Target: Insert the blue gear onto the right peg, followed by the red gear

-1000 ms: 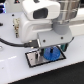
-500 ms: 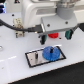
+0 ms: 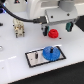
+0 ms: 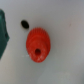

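The blue gear [image 3: 49, 52] lies flat on the right half of the grey black-edged plate [image 3: 31, 60]. The right peg passes through it and I can make out its dark top. The plate's other pin [image 3: 36, 54] stands bare. Behind the plate, the red gear [image 3: 52, 33] sits on the white table. My gripper [image 3: 55, 28] hangs just above it, open, with dark fingers [image 3: 45, 30] to either side and nothing held. In the wrist view the red gear [image 4: 38, 44] fills the middle, seen from above. One finger shows there.
A beige and black fixture [image 3: 18, 27] stands at the back on the exterior view's left. A small dark spot [image 4: 24, 23] marks the table near the red gear. A dark green edge [image 4: 4, 32] shows at the side of the wrist view.
My gripper has left the plate, where the blue gear stays, and moved back over the red gear.
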Robot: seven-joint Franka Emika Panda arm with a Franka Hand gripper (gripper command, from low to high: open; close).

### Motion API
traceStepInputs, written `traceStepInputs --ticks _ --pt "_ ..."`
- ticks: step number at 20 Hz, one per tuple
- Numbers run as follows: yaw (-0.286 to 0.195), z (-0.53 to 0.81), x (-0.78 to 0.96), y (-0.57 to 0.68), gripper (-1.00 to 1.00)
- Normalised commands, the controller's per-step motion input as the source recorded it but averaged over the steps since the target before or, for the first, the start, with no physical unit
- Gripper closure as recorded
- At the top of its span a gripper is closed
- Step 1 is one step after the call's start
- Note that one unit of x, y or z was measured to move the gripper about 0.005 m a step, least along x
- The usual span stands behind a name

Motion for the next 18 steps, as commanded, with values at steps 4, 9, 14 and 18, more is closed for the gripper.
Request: traceStepInputs --ticks 4,9,14,18 --pt "0.0 -0.29 -0.45 0.19 -1.0" --pt "0.0 -0.37 -0.3 0.15 -1.0" --pt "0.0 -0.4 -0.23 0.14 -1.0" --pt "0.0 -0.32 -0.25 0.09 -1.0"
